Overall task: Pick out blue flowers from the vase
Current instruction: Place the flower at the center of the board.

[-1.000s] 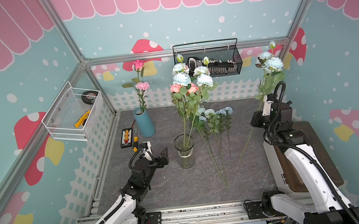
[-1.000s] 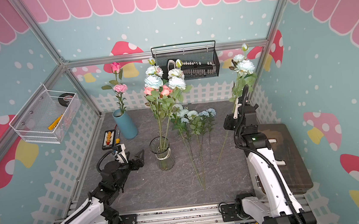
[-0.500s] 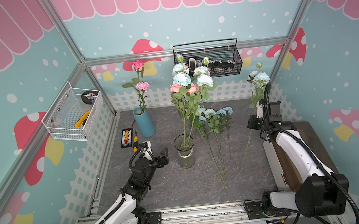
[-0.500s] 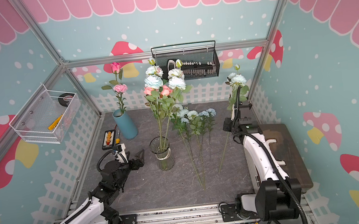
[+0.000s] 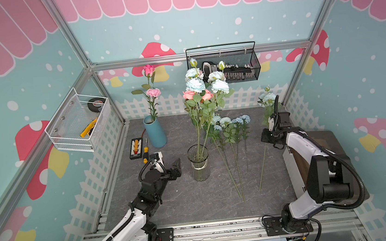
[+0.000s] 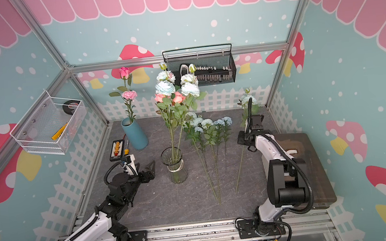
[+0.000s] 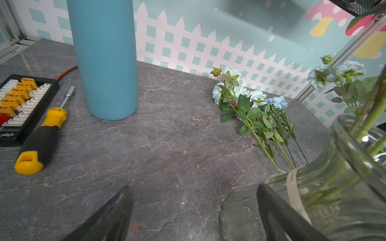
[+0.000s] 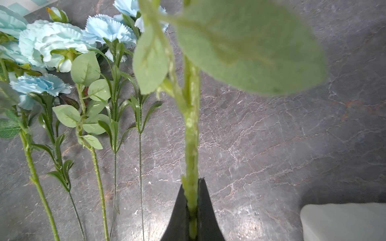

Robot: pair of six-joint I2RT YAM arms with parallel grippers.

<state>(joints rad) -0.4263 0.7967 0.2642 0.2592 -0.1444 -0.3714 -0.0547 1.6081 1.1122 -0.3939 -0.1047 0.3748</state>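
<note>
Of the grey table (image 5: 170,200), we noted the middle first: the glass vase (image 5: 199,164) stood there with blue flowers (image 5: 195,84) above salmon roses (image 5: 188,94). Between the vase and the right arm, a row of laid stems (image 5: 229,134) lay flat, with blooms toward the back fence. The held blue flower (image 5: 268,98) hung just beside that row on the arm's side, and its long axis ran nearly parallel to the row. We could not tell whether its foot touched the table. The right gripper (image 8: 191,187) was clamped on its stem below the leaves. The left gripper (image 7: 193,187) stood wide apart and empty, just beside the vase. We judged that setting the stem down beside the row came next.
</note>
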